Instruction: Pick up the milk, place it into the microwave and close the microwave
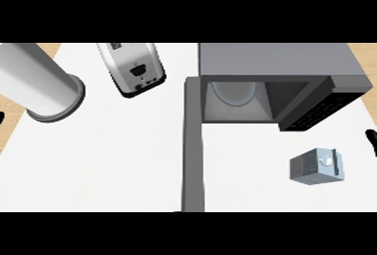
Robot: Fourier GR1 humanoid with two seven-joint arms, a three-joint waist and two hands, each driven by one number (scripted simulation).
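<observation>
Boxy grey milk carton [317, 166] sits free on white counter [110, 159], near microwave [280, 64] w/ door [193, 144] swung open; right hand [371, 137] at edge, fingers can't tell.

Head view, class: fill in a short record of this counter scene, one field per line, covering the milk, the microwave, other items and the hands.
milk: grey carton on the counter, right of the door, in front of the microwave
microwave: open, cavity holds a round plate
door: swung out toward the viewer
other items: toaster; metal cylinder
hands: only dark slivers at the side edges, state unreadable
milk placed: not yet
</observation>
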